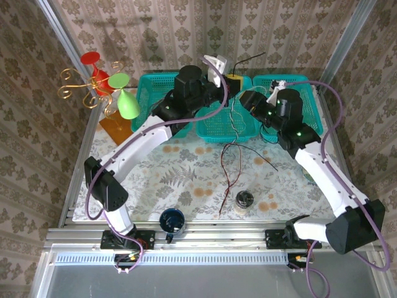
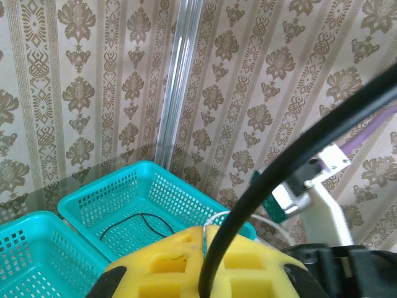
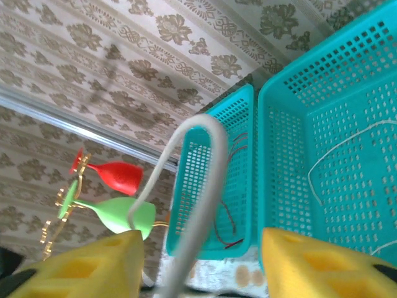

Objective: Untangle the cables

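Note:
A dark red cable hangs from the middle teal basket down onto the table, with a black cable lying beside it. My left gripper is above that basket. Its yellow pads are pressed shut on a black cable that rises to the right, and a thin white cable shows at the seam. My right gripper stands open, with a loop of white cable passing between its separated pads.
Three teal baskets line the back. One holds a black cable, one a white cable, one a red cable. Red and green glasses on a gold stand are at back left. A dark cup and a small round jar sit near the front.

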